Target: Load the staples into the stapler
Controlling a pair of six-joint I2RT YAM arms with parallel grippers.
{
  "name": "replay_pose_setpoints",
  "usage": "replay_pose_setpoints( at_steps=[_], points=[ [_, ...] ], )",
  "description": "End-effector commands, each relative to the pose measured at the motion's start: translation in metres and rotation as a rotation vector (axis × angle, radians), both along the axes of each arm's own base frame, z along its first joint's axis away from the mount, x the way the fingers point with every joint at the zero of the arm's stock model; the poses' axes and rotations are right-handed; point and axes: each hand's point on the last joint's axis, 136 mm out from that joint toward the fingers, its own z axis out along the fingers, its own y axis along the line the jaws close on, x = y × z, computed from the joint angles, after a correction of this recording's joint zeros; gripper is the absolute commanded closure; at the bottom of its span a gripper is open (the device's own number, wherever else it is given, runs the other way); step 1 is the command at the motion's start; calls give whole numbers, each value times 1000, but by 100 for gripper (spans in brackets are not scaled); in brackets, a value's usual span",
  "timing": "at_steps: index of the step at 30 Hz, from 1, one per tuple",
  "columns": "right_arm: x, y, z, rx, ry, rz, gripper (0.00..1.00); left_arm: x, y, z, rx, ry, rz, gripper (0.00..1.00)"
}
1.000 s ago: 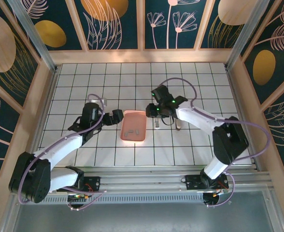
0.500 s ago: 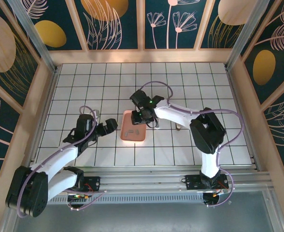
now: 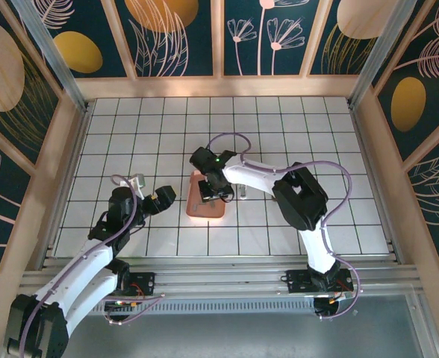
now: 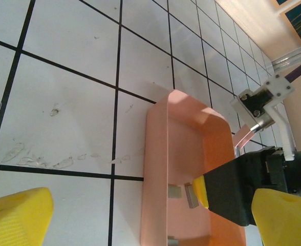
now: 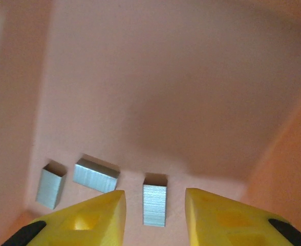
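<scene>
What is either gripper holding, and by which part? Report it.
Nothing. The right gripper straddles a staple strip in the pink tray, fingers clear of it; the left gripper is open and empty.

Tray walls [image 4: 155, 164] hem staples [image 5: 154, 207]; right end effector [image 5: 154, 192] inside.

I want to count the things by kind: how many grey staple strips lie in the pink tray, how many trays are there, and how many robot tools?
Short grey metal staple strips: 3, all lying in the tray
Pink rectangular plastic tray: 1
Yellow-fingered tools: 2, the left tool and the right tool
Total: 6
</scene>
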Motion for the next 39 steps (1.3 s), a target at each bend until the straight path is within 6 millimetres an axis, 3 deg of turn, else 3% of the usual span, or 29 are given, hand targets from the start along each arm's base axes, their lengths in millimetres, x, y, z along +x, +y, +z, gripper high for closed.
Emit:
replay_pose_setpoints(
  at_steps=[1,7,14,24,27,32,39],
  points=[
    [-3,-1,-3,-35,13,-11,65,-1,4,-8,20,15,8,1],
    [-8,4,-11,-30,43,1,66,-1,-1,-10,9,22,-15,1],
    [-12,-5,-20,-80,63,-5,68,-2,0,-10,9,15,-8,1],
    [-9,-6,-25,-78,38,-19,79,-2,2,-11,23,12,-5,1],
    [-3,-2,-16,-32,-11,-30,81,-1,1,-7,25,6,-10,1],
    [14,9,18,85,-133,-49,83,1,0,1,52,-19,-31,1],
    [26,6,60,246,-273,-88,84,8,-5,24,22,-89,-49,1]
  ],
)
